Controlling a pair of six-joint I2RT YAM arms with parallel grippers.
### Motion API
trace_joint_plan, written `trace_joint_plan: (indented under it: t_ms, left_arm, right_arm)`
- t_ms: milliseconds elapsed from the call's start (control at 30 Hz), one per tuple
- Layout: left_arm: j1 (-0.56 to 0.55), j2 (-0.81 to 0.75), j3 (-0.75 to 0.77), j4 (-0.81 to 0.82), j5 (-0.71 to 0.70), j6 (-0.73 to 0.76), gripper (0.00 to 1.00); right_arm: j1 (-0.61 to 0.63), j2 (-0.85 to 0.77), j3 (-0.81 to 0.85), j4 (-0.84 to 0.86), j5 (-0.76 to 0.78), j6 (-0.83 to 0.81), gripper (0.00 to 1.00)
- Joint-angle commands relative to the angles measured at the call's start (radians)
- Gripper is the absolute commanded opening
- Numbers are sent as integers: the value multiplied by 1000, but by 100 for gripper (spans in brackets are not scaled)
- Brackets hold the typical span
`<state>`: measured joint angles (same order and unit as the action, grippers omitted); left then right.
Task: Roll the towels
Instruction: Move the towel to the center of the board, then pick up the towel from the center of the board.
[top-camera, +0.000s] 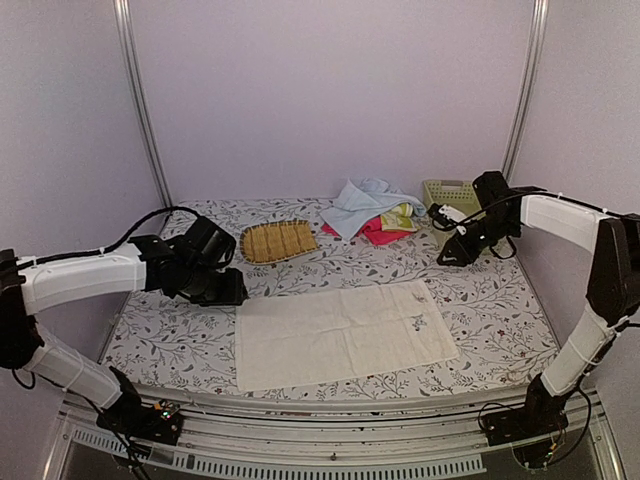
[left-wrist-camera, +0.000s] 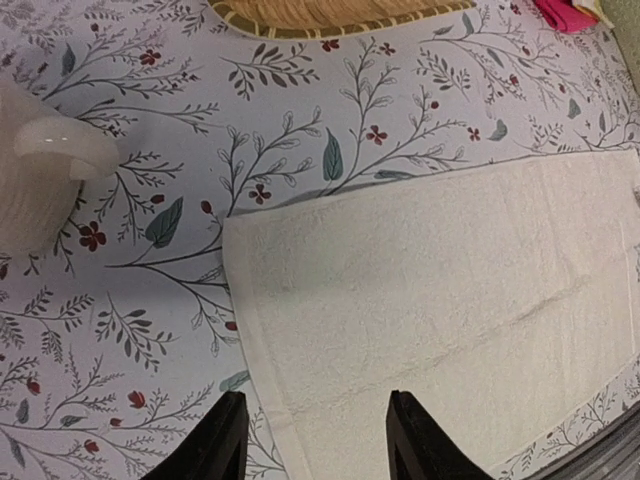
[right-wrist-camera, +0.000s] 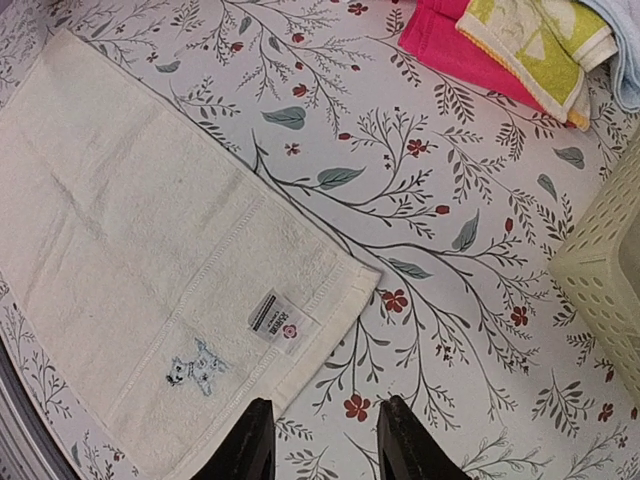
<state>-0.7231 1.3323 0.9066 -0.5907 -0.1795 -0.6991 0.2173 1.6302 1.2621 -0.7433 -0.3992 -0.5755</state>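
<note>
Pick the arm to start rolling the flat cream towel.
Left, probably: left gripper hangs open at the cream towel's left edge; right gripper, also open, sits back by the basket, off the cloth.

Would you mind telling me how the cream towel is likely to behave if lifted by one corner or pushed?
The cream towel is probably floppy: it lies flat with soft creases, so a lifted corner would likely drape. It looks thin, so probably light. Pushed, its fuzzy surface may grip the tablecloth and bunch rather than slide.
</note>
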Motion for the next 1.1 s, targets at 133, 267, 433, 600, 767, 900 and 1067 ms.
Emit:
trace_joint_plan:
  t_ms: [133,267,433,600,767,900,1067]
  left_arm:
    - [138,94,-27,185,70,114,46]
    - [188,145,-23,209,91,153,43]
    - [231,206,-28,246,146,187,40]
    - [240,258,-21,254,173,205,40]
    - [248,295,-15,272,194,207,43]
    - [248,321,-14,284,208,206,41]
    - [249,326,-24,301,209,205,38]
  right_arm:
    - [6,200,137,30,-75,78,39]
    - [7,296,193,39,-68,112,38]
    - [7,383,223,52,-44,145,34]
    - [15,433,226,60,-16,161,33]
    - [25,465,226,59,-17,171,33]
    - [33,484,224,57,-18,171,32]
    - [36,495,219,62,-16,172,30]
